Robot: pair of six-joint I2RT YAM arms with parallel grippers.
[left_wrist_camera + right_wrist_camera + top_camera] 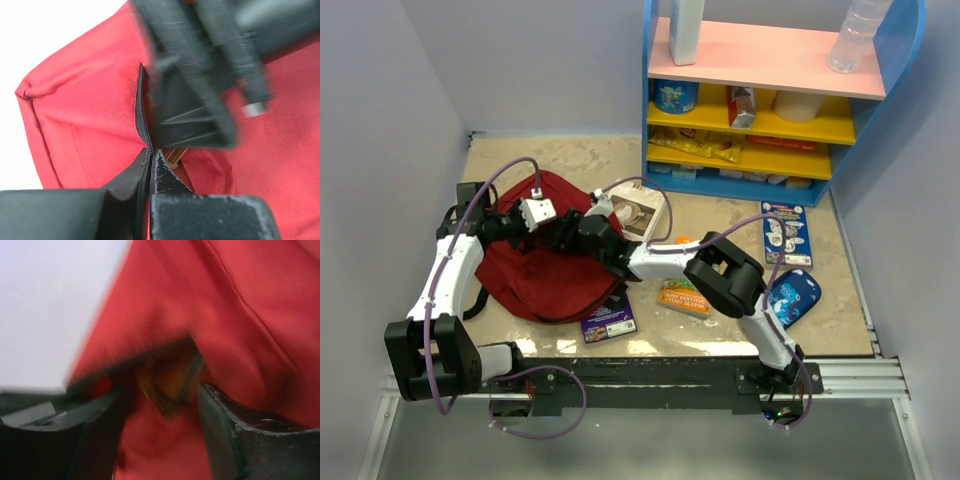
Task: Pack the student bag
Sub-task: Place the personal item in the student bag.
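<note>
Slumping dark red student bag (535,275)

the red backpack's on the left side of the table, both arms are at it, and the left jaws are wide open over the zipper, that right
Not quite. The left wrist view shows the left jaws shut, pinching the student bag fabric right beside its black zipper, not wide open. The rest stands.
</note>
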